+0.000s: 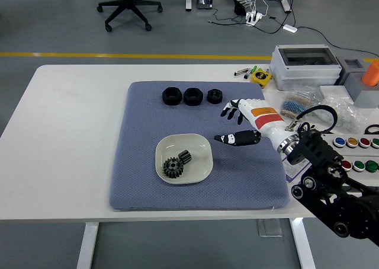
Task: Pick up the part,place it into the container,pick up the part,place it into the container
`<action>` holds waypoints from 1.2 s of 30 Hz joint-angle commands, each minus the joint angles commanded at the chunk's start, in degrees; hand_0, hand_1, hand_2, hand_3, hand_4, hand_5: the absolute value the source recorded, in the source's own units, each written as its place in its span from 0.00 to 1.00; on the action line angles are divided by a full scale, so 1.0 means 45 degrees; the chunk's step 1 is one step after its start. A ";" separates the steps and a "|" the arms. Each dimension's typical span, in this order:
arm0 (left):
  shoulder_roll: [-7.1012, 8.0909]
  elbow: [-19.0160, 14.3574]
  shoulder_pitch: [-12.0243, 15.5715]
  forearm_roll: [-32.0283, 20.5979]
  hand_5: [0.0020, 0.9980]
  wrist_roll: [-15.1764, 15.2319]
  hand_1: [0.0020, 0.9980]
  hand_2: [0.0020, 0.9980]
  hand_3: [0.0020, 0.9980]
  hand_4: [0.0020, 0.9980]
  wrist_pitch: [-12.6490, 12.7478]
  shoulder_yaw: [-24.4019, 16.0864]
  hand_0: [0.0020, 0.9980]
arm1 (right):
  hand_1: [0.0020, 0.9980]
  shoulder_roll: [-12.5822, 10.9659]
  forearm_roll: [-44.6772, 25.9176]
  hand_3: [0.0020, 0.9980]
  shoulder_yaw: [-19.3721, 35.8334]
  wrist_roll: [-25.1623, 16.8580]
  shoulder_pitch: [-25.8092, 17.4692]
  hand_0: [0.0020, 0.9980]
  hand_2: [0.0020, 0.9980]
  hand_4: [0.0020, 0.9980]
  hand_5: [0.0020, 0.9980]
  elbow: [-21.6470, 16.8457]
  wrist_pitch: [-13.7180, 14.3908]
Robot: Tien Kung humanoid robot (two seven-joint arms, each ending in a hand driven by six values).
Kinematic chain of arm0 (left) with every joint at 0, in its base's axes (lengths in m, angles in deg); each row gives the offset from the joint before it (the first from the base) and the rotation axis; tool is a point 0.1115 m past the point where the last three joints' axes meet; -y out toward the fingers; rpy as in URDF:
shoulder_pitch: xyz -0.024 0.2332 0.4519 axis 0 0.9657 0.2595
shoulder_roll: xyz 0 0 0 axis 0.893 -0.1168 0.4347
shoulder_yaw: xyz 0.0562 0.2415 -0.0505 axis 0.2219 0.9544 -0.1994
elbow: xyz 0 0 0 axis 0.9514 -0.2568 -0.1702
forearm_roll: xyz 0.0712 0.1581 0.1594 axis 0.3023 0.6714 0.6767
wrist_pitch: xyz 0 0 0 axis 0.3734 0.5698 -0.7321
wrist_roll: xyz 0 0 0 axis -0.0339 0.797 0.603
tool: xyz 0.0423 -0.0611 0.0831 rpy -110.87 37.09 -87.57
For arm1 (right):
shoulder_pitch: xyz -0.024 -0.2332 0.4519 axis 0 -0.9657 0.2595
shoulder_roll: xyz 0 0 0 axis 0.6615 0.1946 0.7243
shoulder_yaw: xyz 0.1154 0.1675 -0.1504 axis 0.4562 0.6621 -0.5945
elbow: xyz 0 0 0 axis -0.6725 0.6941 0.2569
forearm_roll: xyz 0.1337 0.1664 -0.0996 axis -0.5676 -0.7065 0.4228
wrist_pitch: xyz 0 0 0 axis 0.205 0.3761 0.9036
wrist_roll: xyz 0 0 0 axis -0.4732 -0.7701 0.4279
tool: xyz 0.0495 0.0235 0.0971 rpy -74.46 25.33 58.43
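Note:
A pale bowl (198, 147) sits on the blue-grey mat (142, 133) and holds two black gears (176, 163) lying side by side. Three black nut-like parts (192, 95) stand in a row at the mat's far edge. My right hand (232, 124), white with black fingertips and an orange band, hovers over the mat to the right of the bowl. Its fingers are spread and hold nothing. The left arm does not show.
A grey box (306, 66), a yellow tape measure (261, 76), bags of small parts (331, 111) and a button panel (355, 144) crowd the table's right side. The white table (65, 138) stretches bare to the left of the mat.

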 joint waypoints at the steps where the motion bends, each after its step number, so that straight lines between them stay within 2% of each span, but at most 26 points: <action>1: -0.0006 0.0001 -0.0005 0.0084 0.62 -0.0012 0.69 0.65 0.58 0.64 -0.0010 -0.0042 0.74 | 0.45 0.0033 -0.0415 0.53 0.0285 0.0006 -0.0235 0.26 0.54 0.92 0.47 -0.0222 0.0142; 3: -0.0014 0.0003 -0.0024 0.0230 0.62 -0.0023 0.69 0.65 0.58 0.64 -0.0024 -0.0095 0.74 | 0.45 0.0056 -0.1491 0.53 0.0850 -0.0103 -0.0636 0.26 0.54 0.92 0.47 -0.0685 0.0227; 6: -0.0014 0.0010 -0.0026 0.0342 0.62 -0.0020 0.69 0.65 0.58 0.64 -0.0032 -0.0135 0.74 | 0.45 -0.0020 -0.3063 0.53 0.1672 -0.0513 -0.1344 0.26 0.54 0.92 0.47 -0.1439 -0.0017; 7: -0.0014 0.0011 -0.0020 0.0342 0.62 -0.0022 0.70 0.65 0.58 0.64 -0.0029 -0.0150 0.74 | 0.55 -0.0040 -0.3643 0.58 0.1902 -0.0636 -0.1580 0.39 0.66 1.00 0.65 -0.1640 -0.0127; 12: -0.0026 0.0019 0.0018 0.0351 0.62 -0.0017 0.70 0.65 0.58 0.64 -0.0036 -0.0161 0.74 | 0.55 0.0029 -0.6291 0.58 0.3136 -0.1326 -0.2942 0.39 0.66 1.00 0.65 -0.2359 -0.0720; 13: -0.0031 0.0022 0.0023 0.0372 0.62 -0.0015 0.70 0.65 0.58 0.64 -0.0037 -0.0173 0.74 | 0.69 0.0049 -0.6870 0.77 0.3360 -0.1448 -0.3223 0.63 0.77 1.00 0.77 -0.2447 -0.0824; 18: -0.0055 0.0025 0.0065 0.0631 0.62 -0.0044 0.70 0.65 0.58 0.64 -0.0077 -0.0308 0.74 | 0.69 0.0104 -0.9519 0.77 0.3988 -0.2081 -0.4150 0.63 0.77 1.00 0.77 -0.2762 -0.1015; 19: -0.0061 0.0024 0.0074 0.0690 0.62 -0.0044 0.69 0.65 0.58 0.64 -0.0091 -0.0322 0.74 | 0.78 0.0134 -1.0098 0.83 0.4056 -0.2287 -0.4287 0.79 0.83 1.00 0.83 -0.2758 -0.1008; 22: -0.0077 0.0018 0.0077 0.0752 0.62 -0.0046 0.69 0.65 0.58 0.64 -0.0116 -0.0323 0.74 | 0.78 0.0215 -1.1449 0.83 0.4135 -0.2613 -0.4475 0.79 0.83 1.00 0.83 -0.2680 -0.0989; 24: -0.0094 0.0013 0.0063 0.0788 0.62 -0.0048 0.69 0.65 0.58 0.64 -0.0132 -0.0317 0.74 | 0.78 0.0253 -1.1810 0.83 0.4155 -0.2782 -0.4546 0.79 0.83 1.00 0.83 -0.2619 -0.0952; 25: -0.0100 0.0011 0.0055 0.0785 0.62 -0.0045 0.70 0.65 0.58 0.64 -0.0135 -0.0303 0.74 | 0.81 0.0262 -1.1857 0.85 0.4162 -0.2821 -0.4564 0.85 0.85 1.00 0.88 -0.2603 -0.0941; 36: -0.0112 0.0010 -0.0047 0.0316 0.62 0.0031 0.70 0.65 0.58 0.64 -0.0092 -0.0020 0.74 | 0.82 0.0305 -1.1905 0.85 0.4195 -0.2881 -0.4553 0.85 0.85 1.00 0.89 -0.2466 -0.0824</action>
